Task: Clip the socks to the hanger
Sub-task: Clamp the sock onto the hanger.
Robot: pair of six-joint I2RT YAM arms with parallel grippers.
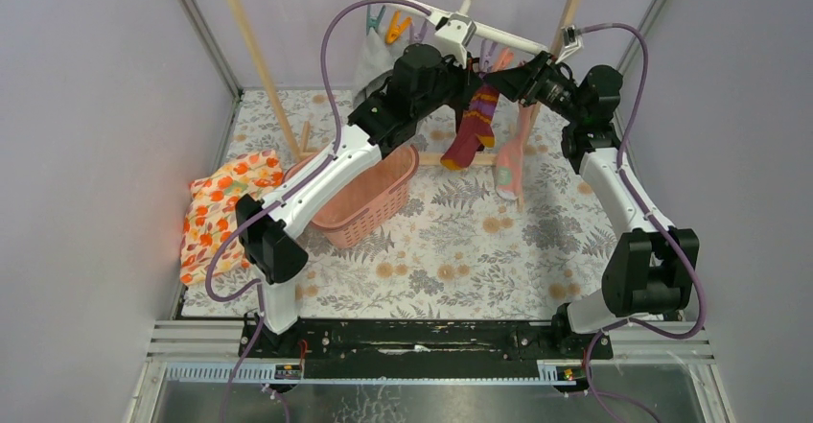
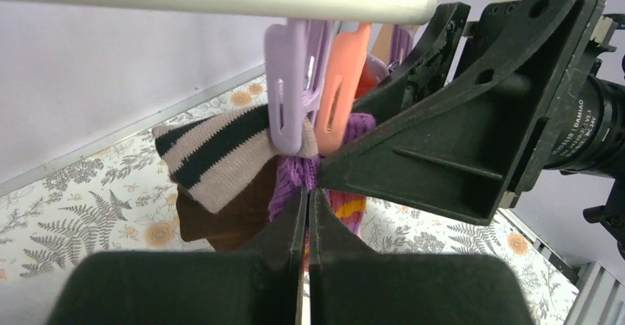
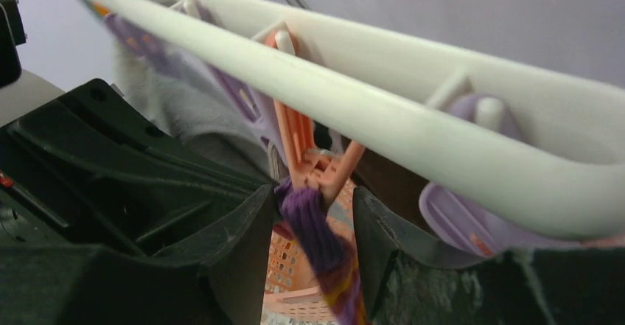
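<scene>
The white hanger (image 1: 499, 32) hangs tilted from the rack's top rod. The purple sock (image 1: 484, 111) hangs with its cuff in the orange clip (image 3: 306, 155), under the hanger's bar (image 3: 413, 126). My right gripper (image 3: 315, 196) is open, one finger on each side of the sock's cuff (image 3: 317, 236), just below the clip. My left gripper (image 2: 308, 190) is shut, pinching the purple sock (image 2: 295, 174) below the orange clip (image 2: 340, 89). In the top view the two grippers, left (image 1: 472, 85) and right (image 1: 500, 78), meet under the hanger.
A dark brown sock (image 2: 221, 222) with a striped cuff hangs in the purple clip (image 2: 291, 82). A long pink sock (image 1: 508, 164) hangs further right. A pink basket (image 1: 369, 207) and an orange floral cloth (image 1: 216, 212) lie below. The wooden rack frame (image 1: 254, 49) stands behind.
</scene>
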